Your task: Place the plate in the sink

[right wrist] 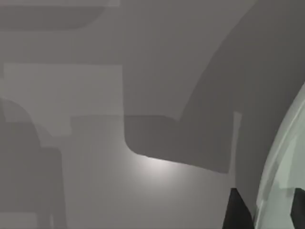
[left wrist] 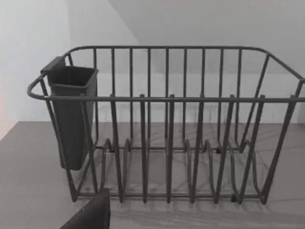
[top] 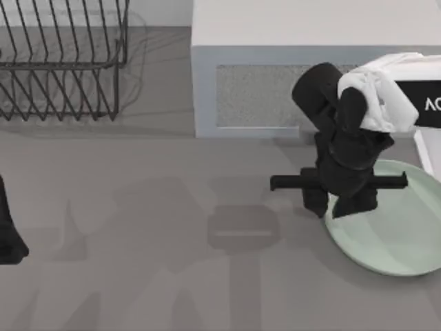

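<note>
- The right tool (top: 342, 205) hangs over the left rim of the plate (top: 393, 234), on the right side of the surface (top: 172, 276) in the top view.
- In the right wrist view, one dark finger (right wrist: 238, 212) stands on the outside of the plate's rim (right wrist: 281, 186) and a second dark tip shows on the inner side, so the rim lies between them; whether they press on it I cannot tell.
- The plate, pale mint green and round, lies flat on the surface just in front of the microwave (top: 275, 83), with its right part running out past the top view's right edge.
- The right arm (top: 393, 89), white above and black toward the wrist, reaches in from the right edge across the front of the microwave.
- The left tool (top: 10, 234) sits at the far left edge of the top view, well apart from the plate; its state cannot be told.
- A dark wire dish rack (left wrist: 167, 129) stands at the rear left of the surface, with a dark cutlery cup (left wrist: 71, 119) hung on one end.
</note>
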{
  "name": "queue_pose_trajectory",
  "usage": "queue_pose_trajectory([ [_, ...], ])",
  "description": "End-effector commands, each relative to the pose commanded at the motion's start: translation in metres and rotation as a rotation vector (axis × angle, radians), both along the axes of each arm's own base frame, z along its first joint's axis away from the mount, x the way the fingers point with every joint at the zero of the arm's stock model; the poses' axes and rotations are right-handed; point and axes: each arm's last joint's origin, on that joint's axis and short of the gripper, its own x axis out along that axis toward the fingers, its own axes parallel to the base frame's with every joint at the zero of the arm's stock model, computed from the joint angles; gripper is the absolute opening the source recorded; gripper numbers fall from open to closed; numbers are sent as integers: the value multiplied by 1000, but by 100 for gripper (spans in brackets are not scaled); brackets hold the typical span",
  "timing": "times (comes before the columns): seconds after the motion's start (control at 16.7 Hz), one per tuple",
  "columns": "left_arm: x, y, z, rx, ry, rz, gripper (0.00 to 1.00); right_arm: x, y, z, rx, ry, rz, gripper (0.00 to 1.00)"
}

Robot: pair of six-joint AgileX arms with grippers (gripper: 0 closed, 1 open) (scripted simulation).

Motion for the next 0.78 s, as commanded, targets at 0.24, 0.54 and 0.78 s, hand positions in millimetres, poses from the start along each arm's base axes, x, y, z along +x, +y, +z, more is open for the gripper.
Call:
queue_pose_trajectory([
  [0.24,0,0,0,0,0,0,100,-3,21,32,-7,78,44,0],
  [0.54,0,0,0,0,0,0,100,2,36,113,4,99,66,0],
  [0.78,0,0,0,0,0,0,100,7,24,181,13,48,37,0],
])
